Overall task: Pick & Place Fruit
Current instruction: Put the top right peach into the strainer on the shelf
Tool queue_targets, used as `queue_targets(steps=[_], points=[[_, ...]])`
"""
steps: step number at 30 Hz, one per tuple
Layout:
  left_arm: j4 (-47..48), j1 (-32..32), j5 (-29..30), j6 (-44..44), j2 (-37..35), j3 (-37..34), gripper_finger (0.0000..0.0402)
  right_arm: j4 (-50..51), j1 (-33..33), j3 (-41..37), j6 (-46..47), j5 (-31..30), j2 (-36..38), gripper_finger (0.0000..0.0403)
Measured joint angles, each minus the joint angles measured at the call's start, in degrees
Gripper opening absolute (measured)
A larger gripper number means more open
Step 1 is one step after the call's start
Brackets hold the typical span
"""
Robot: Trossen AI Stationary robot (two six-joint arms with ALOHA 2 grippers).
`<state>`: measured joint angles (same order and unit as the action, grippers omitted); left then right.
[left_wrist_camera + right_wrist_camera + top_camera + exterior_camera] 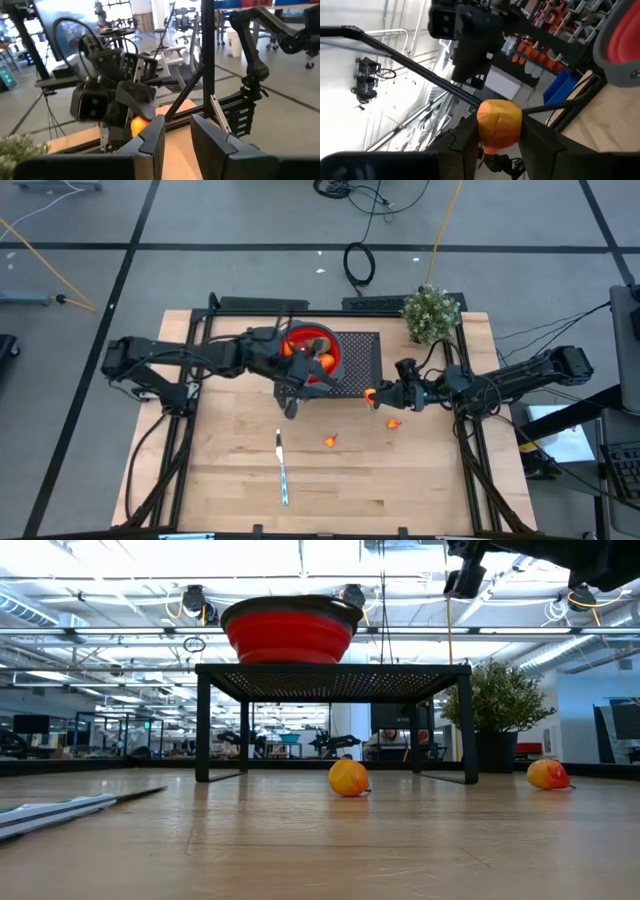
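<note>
- Right claw (372, 394) closed on a small orange fruit (499, 124), raised off the surface (240, 470) just beside the near right corner of the black perforated stand (358, 365).
- From the right wrist, that fruit wedged between the two dark fingers (462, 137), touching both.
- Left claw (292, 406) raised beside the stand's near left edge, across from the right claw; fingers (152, 137) parted by a narrow gap, nothing between them.
- Red bowl (312, 348) with grey rim on top of the stand, behind the left claw and under the left arm; more orange fruit (322, 361) visible inside it.
- Second loose fruit (393, 422) on the surface just in front of and slightly right of the right claw.
- Third loose fruit (330, 441) on the surface, nearer the front edge, roughly between the two claws.
- From table height, both loose fruits (348, 778) resting on the wood, one in front of the stand, the other (547, 774) off to its side.
- Knife (282, 470) flat on the surface in front of the left claw, well apart from it.
- Potted plant (431, 313) behind the right claw, at the far edge.
</note>
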<state>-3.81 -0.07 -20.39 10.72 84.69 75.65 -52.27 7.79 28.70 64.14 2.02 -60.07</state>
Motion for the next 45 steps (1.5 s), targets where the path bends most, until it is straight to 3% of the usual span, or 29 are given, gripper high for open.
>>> queue_targets(steps=[5,11,18,33,45], points=[[2.0,-0.5,-1.3,2.3,3.7,4.0,0.0095,0.2,0.0,0.0,0.0,2.8,-1.0,0.0114],[2.5,0.1,-8.2,1.6,7.9,7.4,0.0095,0.3,0.0,0.0,0.0,4.5,-2.5,0.0114],[2.5,1.2,-8.2,-0.5,10.0,7.6,0.0097,1.0,0.0,0.0,-0.2,5.8,-3.0,0.0114],[1.6,1.2,-7.1,-0.5,13.7,7.7,0.0222,1.2,0.0,0.0,-1.2,5.8,-3.0,0.0114],[-0.6,1.4,-6.6,0.1,14.6,7.6,0.0235,0.7,0.0,0.0,-0.8,7.3,-3.0,0.0114]])
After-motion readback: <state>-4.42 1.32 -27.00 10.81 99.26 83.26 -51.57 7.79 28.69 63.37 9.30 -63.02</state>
